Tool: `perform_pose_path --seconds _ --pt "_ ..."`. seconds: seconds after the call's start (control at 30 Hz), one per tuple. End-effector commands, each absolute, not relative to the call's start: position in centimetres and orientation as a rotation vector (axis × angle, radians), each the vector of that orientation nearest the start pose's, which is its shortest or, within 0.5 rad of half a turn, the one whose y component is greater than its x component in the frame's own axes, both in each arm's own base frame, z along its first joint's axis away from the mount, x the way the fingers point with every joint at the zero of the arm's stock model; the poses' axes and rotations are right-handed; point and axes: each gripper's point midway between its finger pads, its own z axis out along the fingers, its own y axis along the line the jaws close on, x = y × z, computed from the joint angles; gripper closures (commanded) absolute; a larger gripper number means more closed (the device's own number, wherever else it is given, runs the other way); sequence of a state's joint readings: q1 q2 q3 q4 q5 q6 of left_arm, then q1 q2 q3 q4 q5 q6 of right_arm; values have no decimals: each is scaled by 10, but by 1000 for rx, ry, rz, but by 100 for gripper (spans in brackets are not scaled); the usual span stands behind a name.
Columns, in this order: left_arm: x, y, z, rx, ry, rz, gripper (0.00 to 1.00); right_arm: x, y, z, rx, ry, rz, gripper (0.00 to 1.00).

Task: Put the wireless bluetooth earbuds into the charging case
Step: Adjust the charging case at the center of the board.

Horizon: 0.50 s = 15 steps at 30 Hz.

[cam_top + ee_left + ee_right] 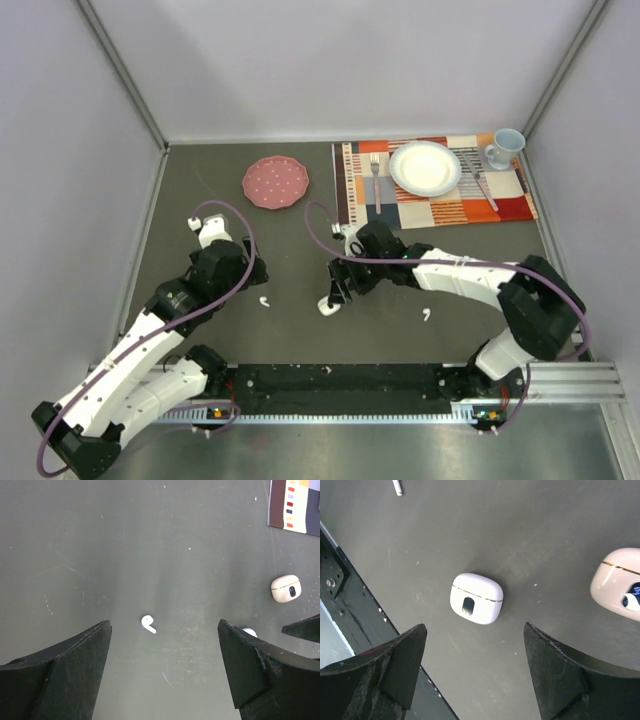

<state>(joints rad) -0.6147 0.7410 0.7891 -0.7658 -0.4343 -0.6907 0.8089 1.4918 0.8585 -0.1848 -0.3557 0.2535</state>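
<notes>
One white earbud [148, 624] lies on the dark table just ahead of my left gripper [165, 622], which hangs over it open and empty. In the top view this earbud [264, 301] sits just below and right of the left gripper [258, 272]. A second earbud [426, 314] lies below the right arm. The white charging case [476, 598] lies closed just beyond the fingertips of my right gripper [475, 626], which is open and holds nothing. A cream case [620, 585] lies to its right. In the top view the white case [327, 307] shows by the right gripper [335, 290].
A pink plate [275, 182] sits at the back. A patterned placemat [435, 205] at the back right carries a white plate [425, 167], forks and a cup [505, 147]. A black rail [340, 380] runs along the near edge; grey walls enclose the table.
</notes>
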Motion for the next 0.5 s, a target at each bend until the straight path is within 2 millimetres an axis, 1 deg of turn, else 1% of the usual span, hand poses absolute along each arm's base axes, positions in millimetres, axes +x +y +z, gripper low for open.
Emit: perform_pose_path --seconds 0.0,0.07,0.1,0.13,0.17,0.2,0.23,0.33,0.47 --pt "218 -82 181 -326 2176 -178 7 201 342 86 -758 2414 1009 22" --pt "217 -83 179 -321 2185 -174 7 200 345 82 -738 2430 992 22" --pt "218 -83 178 -319 2190 -172 7 194 349 79 -747 2439 985 22" --pt "218 -83 177 -317 2191 -172 7 196 349 71 -709 2468 952 22" --pt "218 -84 175 -315 2196 -172 7 196 351 68 -696 2479 940 23" --pt "218 -85 175 -316 2197 -174 7 191 354 64 -700 2489 931 23" --pt "218 -86 174 -313 2199 -176 7 192 355 58 -659 2517 905 26" --pt "218 -87 172 -305 2210 -177 7 188 360 55 -611 2532 883 27" --pt "218 -87 170 -304 2214 -174 7 184 368 58 -542 2536 883 28"
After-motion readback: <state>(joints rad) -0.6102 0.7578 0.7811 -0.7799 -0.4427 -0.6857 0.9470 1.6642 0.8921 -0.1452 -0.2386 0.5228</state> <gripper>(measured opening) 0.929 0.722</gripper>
